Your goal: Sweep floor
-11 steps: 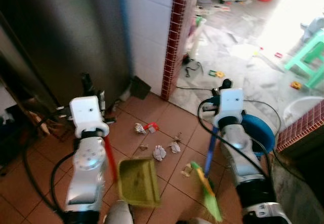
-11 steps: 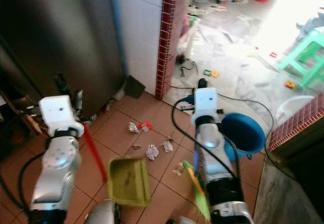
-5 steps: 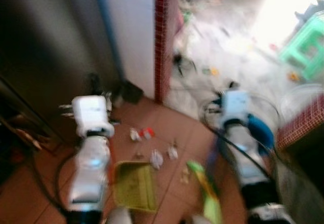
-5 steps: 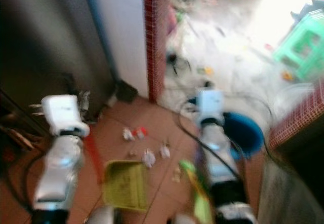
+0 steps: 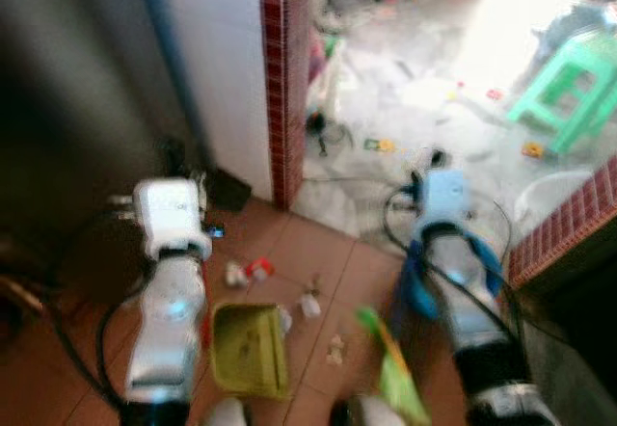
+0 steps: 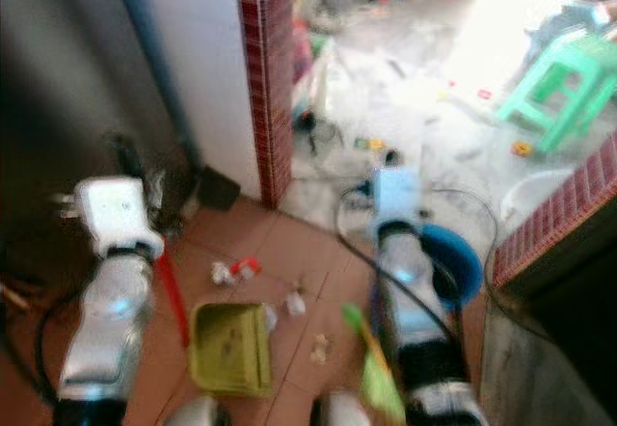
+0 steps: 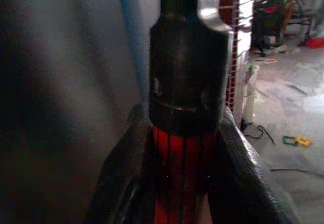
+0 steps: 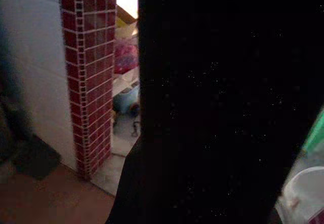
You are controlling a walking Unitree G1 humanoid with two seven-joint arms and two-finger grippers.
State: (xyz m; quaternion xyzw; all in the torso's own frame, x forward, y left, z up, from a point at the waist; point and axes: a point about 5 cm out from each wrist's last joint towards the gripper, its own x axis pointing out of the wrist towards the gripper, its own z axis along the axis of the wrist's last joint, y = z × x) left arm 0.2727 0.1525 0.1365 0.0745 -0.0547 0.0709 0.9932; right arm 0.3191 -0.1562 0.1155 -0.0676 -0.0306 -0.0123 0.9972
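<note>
Fingers (image 7: 126,183) clamping red handle (image 7: 182,168), yellow-green dustpan (image 5: 249,347) below

Head views motion-blurred; glare floods the far marble floor (image 5: 482,50). Left side dim. Right wrist view mostly black, probably shade.

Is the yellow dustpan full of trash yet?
Nearly empty: the dustpan shows bare yellow-green inside, and paper scraps lie on the floor beside it.

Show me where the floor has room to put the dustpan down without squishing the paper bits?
Bare tiles lie between the red brick pillar and the blue basin, beyond the scraps. Just ahead of the green dustpan it is crowded: crumpled paper and scraps lie up to the broom.
</note>
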